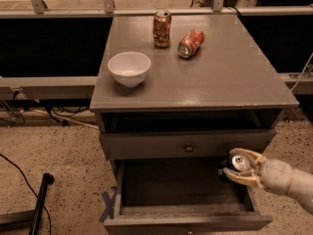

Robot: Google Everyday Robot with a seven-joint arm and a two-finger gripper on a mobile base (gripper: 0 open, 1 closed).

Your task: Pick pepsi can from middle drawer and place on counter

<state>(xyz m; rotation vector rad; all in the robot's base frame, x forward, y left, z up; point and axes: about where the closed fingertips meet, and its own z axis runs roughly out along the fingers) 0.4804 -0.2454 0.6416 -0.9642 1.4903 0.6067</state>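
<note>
My gripper (243, 167) comes in from the lower right and is shut on the pepsi can (232, 164), a dark can with a silver top. It holds the can above the right side of the open middle drawer (186, 218), in front of the closed drawer (188, 145) above it. The can is lifted off the drawer floor and tilted, its top facing up and toward the camera. The grey counter (225, 77) lies above, well clear of the can.
On the counter stand a white bowl (129, 68) at the left, an upright gold-brown can (162, 29) at the back and an orange-red can (190, 43) lying on its side. A black pole (39, 204) leans on the floor at the left.
</note>
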